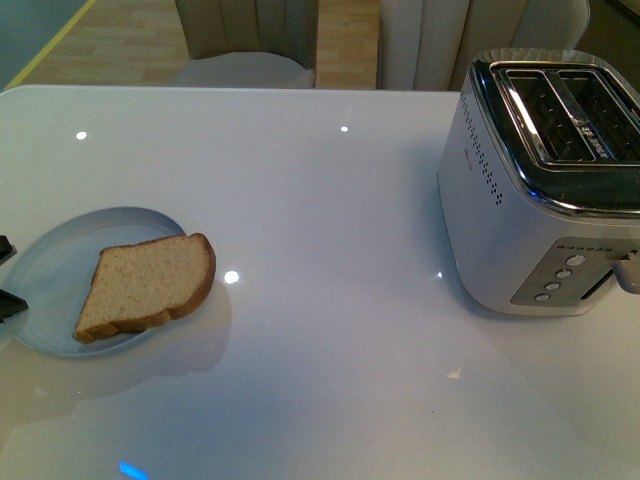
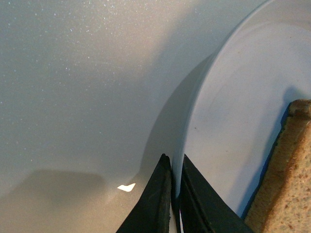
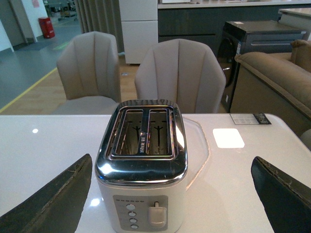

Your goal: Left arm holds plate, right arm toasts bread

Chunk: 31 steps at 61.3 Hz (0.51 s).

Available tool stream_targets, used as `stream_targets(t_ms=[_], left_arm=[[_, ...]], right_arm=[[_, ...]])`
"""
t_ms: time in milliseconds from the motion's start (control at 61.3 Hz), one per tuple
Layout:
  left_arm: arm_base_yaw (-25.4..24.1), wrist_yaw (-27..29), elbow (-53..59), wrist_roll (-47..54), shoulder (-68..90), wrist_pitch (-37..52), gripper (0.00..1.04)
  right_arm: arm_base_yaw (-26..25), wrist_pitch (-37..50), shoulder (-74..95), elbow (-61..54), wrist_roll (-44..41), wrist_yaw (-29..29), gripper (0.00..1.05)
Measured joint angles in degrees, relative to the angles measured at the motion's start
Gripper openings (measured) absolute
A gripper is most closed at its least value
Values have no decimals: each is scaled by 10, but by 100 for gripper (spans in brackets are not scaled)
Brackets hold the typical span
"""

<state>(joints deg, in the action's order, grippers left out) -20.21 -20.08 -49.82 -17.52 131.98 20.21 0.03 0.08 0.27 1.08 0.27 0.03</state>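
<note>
- Pinching plate (image 1: 55,265) rim: L gripper (image 2: 172,167), jaws closed on the thin edge; front view shows only two black finger bits at frame edge.
- Bread (image 1: 150,285) flat on plate, rounded end past its right rim; L wrist view crops it.
- R gripper (image 3: 171,162) wide open, holding nothing, facing toaster (image 1: 530,190), itself not visible in front view.

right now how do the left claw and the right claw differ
The left claw is shut on the plate at its rim; the right claw is wide open and holds nothing. The left claw is close to the bread; the right claw faces the toaster without touching it. Both have dark wedge-shaped fingers.
</note>
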Motion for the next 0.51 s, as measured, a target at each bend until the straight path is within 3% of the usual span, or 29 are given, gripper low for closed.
stream_targets(t_ms=[245, 505], left_arm=[[-19, -16, 20, -49, -89, -8, 3], [6, -43, 66, -91, -209, -52, 3]], right_arm=[[0, 0, 0, 0, 0, 0, 96], [0, 0, 0, 0, 0, 0, 96]])
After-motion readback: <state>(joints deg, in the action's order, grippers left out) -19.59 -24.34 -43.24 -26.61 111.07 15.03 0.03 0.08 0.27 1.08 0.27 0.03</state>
